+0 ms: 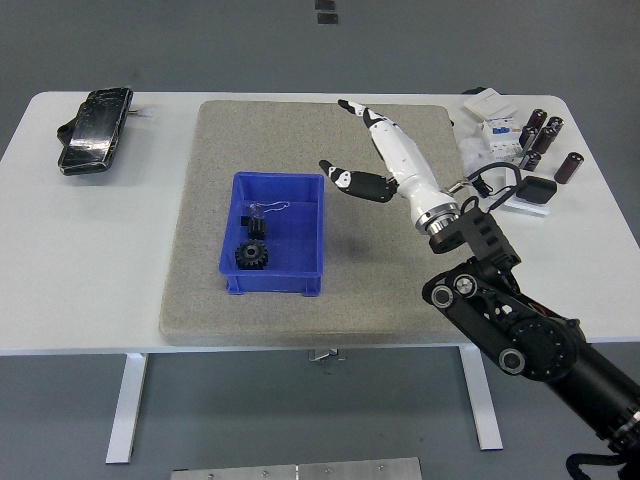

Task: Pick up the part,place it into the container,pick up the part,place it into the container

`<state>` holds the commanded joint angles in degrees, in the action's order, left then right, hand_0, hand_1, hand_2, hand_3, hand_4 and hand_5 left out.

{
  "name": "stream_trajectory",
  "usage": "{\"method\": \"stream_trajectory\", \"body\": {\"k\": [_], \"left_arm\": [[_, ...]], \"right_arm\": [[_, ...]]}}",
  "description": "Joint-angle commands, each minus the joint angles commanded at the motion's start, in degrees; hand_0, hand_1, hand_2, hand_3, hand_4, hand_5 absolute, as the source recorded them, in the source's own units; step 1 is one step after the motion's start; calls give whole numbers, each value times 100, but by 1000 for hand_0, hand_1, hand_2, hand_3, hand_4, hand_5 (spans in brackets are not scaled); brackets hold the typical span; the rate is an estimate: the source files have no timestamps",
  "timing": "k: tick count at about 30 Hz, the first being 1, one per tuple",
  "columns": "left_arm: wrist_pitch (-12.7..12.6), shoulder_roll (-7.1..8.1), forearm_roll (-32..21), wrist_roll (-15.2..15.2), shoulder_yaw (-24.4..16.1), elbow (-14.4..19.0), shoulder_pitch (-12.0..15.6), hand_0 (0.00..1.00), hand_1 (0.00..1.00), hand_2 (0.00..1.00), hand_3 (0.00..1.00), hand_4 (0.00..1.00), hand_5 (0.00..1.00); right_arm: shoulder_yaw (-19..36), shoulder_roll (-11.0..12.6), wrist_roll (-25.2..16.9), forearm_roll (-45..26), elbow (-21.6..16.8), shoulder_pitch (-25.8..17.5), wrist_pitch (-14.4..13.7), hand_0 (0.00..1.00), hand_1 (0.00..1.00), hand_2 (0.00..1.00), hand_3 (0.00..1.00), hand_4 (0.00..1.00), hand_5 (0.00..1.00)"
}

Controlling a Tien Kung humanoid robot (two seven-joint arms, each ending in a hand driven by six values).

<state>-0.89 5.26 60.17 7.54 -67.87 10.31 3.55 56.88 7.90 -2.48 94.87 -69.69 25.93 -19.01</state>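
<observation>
A blue container [300, 235] sits on the grey mat [320, 140]. Inside it lie a black gear [253, 256] and a small black part with a thin wire [256, 220] just behind the gear. My right hand [368, 150] is white with black fingertips. It hangs above the mat to the right of the container, fingers spread and straight, holding nothing. My left hand is out of view.
A black phone-like device [93, 130] lies at the table's far left. Several dark cylinders [540, 135], white boxes [498, 130] and a black puck on a white card [530, 190] crowd the far right corner.
</observation>
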Motion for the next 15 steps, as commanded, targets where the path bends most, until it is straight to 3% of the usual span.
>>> {"method": "stream_trajectory", "body": {"k": [4, 5, 10, 11, 15], "left_arm": [[-11, -9, -33, 25, 4, 0, 50, 640, 617, 584, 594, 640, 298], [-15, -10, -41, 33, 5, 0, 63, 640, 617, 584, 595, 637, 292], [-25, 1, -37, 77, -7, 0, 112, 640, 617, 584, 595, 637, 292], [-25, 4, -37, 80, -8, 0, 117, 640, 617, 583, 594, 633, 289], [-24, 23, -19, 94, -28, 0, 136, 640, 617, 583, 594, 633, 289]], "right_arm": [[463, 50, -603, -810, 279, -386, 194, 904, 858, 830, 839, 761, 332], [553, 45, -750, -1016, 357, -473, 253, 859, 794, 779, 769, 773, 437], [725, -18, -1461, -2128, 630, -815, 503, 859, 794, 779, 769, 773, 437], [736, -30, -1569, -2289, 651, -863, 530, 827, 779, 767, 726, 781, 457], [723, -50, -1946, -2976, 706, -1045, 583, 827, 779, 767, 726, 781, 457]]}}
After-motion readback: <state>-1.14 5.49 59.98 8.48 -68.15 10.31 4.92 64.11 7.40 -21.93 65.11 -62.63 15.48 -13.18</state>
